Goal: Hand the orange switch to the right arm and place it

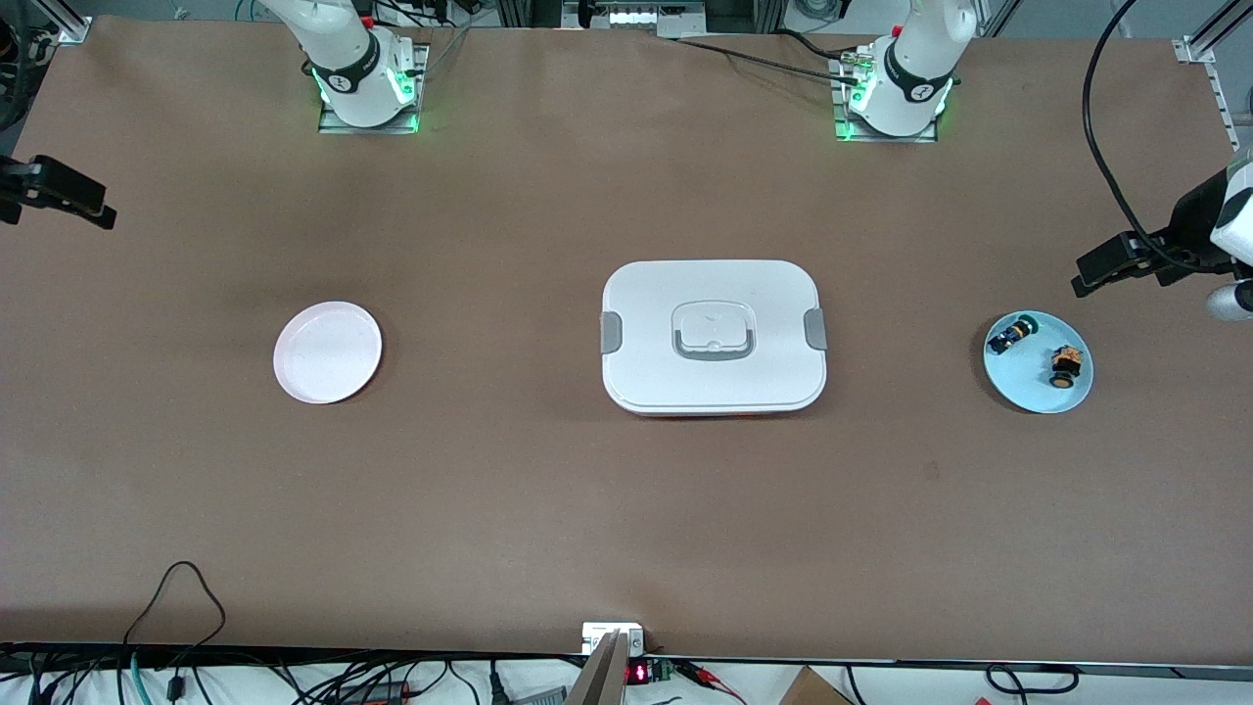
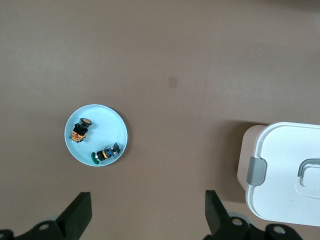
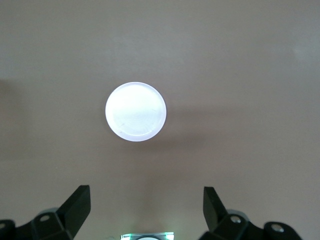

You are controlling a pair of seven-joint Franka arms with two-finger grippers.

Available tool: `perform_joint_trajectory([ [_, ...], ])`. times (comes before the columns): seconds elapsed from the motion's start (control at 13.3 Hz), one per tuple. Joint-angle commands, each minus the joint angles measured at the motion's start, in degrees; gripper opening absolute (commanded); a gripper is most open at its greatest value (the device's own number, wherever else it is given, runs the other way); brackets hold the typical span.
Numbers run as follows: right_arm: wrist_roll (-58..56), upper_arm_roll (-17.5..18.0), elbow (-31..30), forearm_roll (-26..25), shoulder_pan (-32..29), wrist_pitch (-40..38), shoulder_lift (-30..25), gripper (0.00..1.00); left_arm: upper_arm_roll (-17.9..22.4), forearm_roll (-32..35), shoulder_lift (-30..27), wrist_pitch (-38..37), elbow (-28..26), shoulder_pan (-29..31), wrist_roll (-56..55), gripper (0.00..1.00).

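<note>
Start with your left gripper (image 2: 145, 220): it hangs high over the table at the left arm's end with its two black fingers (image 2: 77, 215) spread wide and nothing between them; that width suits a descent onto something small lying loose. Below and ahead of those fingers sits the light blue plate (image 2: 112, 125), and on it the orange switch (image 2: 80, 131), lying on its side with its orange cap turned toward the rim; beside it on the same plate, close but apart, lies the green-capped switch (image 2: 106, 154), so you will want the fingers to straddle the orange one alone. In the front view the orange switch (image 1: 1067, 363) is the one nearer the camera, the green-capped switch (image 1: 1011, 335) the one nearer the bases.

Past the plate, toward the table's middle, the white lidded container (image 2: 287, 172) stands shut, its grey latch (image 2: 256, 171) facing your gripper; it lies between the two arms' plates, which is likely why a hand-over is asked for.

Your right gripper (image 3: 145, 217) waits high at the right arm's end, fingers (image 3: 75, 212) likewise apart and empty; ahead of it lies the bare white plate (image 3: 135, 111), probably the place for the switch.
</note>
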Motion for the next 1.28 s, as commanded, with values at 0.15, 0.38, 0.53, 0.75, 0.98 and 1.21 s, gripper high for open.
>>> perform_joint_trajectory([
  [0.15, -0.3, -0.5, 0.0, 4.2, -1.3, 0.4, 0.0, 1.0, -0.1, -0.6, 0.4, 1.4, 1.2, 0.2, 0.0, 1.0],
  [0.38, -0.6, -0.2, -0.1, 4.5, -0.8, 0.3, 0.1, 1.0, -0.1, -0.6, 0.5, 1.3, 1.2, 0.3, 0.0, 1.0],
  [0.53, -0.7, 0.0, 0.0, 4.0, -0.7, -0.3, -0.3, 1.0, 0.0, -0.5, 0.4, 1.3, 1.3, 0.3, 0.2, 1.0],
  [0.75, -0.5, 0.2, 0.0, 4.1, -0.6, -0.3, -0.3, 1.0, -0.2, 0.0, 0.8, 1.3, 1.2, -0.2, 0.0, 1.0],
  [0.98, -0.6, 0.2, 0.0, 4.2, -0.6, -0.3, -0.3, 1.0, -0.4, 0.2, 1.1, 1.2, 1.2, 0.1, 1.4, 1.0],
  [1.21, -0.5, 0.2, 0.0, 4.2, -0.4, -0.3, -0.4, 1.0, 0.1, 0.2, 1.2, -0.3, 1.1, 0.4, 1.4, 1.0],
])
